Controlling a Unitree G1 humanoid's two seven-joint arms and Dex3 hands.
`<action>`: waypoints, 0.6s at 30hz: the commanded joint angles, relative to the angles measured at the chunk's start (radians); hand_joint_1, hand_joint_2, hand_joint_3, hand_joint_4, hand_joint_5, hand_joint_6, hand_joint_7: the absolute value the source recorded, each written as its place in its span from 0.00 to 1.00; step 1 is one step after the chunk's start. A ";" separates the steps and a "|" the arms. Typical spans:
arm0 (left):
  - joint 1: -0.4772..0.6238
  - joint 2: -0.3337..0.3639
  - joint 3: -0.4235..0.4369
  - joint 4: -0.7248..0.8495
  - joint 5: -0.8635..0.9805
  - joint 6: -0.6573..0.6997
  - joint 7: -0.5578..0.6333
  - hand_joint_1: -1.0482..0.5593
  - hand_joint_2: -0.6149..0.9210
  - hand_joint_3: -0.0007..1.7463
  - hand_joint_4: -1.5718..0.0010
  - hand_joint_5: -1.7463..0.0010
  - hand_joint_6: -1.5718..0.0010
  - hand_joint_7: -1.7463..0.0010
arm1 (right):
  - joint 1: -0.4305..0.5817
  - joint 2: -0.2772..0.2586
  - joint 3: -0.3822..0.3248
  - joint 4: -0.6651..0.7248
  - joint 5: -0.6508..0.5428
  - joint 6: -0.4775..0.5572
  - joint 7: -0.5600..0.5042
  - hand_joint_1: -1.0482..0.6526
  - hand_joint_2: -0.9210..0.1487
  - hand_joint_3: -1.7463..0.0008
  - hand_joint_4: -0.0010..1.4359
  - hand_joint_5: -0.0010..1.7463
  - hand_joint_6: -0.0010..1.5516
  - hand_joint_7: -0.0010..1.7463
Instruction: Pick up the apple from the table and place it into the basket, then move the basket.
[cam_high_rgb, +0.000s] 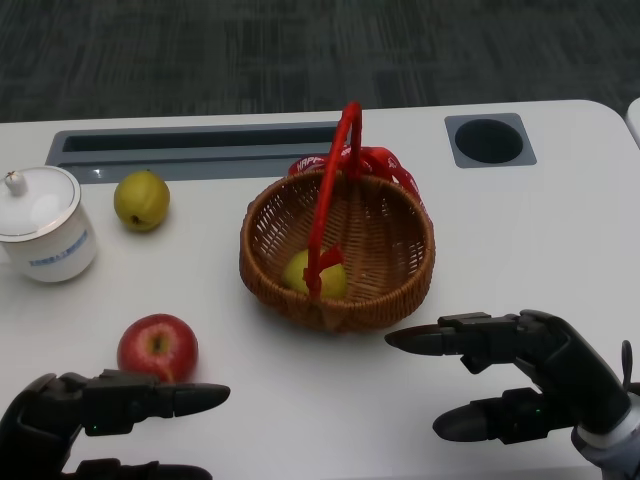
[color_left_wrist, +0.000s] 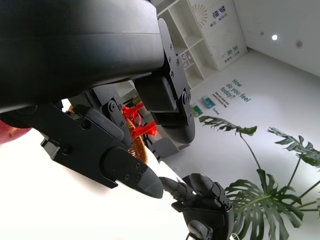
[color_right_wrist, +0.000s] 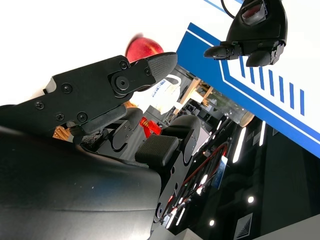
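Left hand (cam_high_rgb: 100, 420) at the lower left of the head view, fingers stretched toward the right and spread, holding nothing; one long finger lies just below the red apple (cam_high_rgb: 157, 346), close to it, contact not clear. Apple resting on the white table (cam_high_rgb: 520, 230) at lower left, outside the basket, well apart from it. Right hand (cam_high_rgb: 520, 375) at the lower right, fingers pointing left and apart, upper fingers and lower one separated by a wide gap, empty; tips near the basket's front rim but not touching.

Wicker basket (cam_high_rgb: 337, 250) at centre with an upright red handle (cam_high_rgb: 330, 190), a yellow-green fruit (cam_high_rgb: 314, 274) lying inside. Another yellow-green fruit (cam_high_rgb: 141, 199) on the table at upper left, beside a lidded white cup (cam_high_rgb: 42, 222) at the left edge.

In the left wrist view, a sliver of apple (color_left_wrist: 11, 134) at the left edge behind the black fingers (color_left_wrist: 127, 172); the other hand (color_left_wrist: 202, 200) shown beyond, open.
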 joint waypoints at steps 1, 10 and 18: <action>0.005 0.015 0.002 -0.006 0.000 0.002 -0.004 0.44 0.89 0.00 0.30 1.00 0.34 1.00 | 0.000 -0.009 -0.011 -0.003 -0.001 -0.010 0.000 0.36 0.10 1.00 0.58 0.00 0.50 0.00; 0.003 0.013 0.001 -0.006 0.000 0.002 -0.003 0.44 0.89 0.00 0.30 1.00 0.34 1.00 | 0.001 -0.012 -0.014 0.000 -0.001 -0.015 0.000 0.36 0.11 1.00 0.59 0.00 0.50 0.00; -0.001 -0.009 0.089 -0.012 0.161 -0.022 0.065 0.31 0.88 0.00 0.58 1.00 0.60 1.00 | 0.009 -0.010 -0.012 -0.008 0.000 -0.014 -0.001 0.36 0.11 1.00 0.59 0.00 0.50 0.00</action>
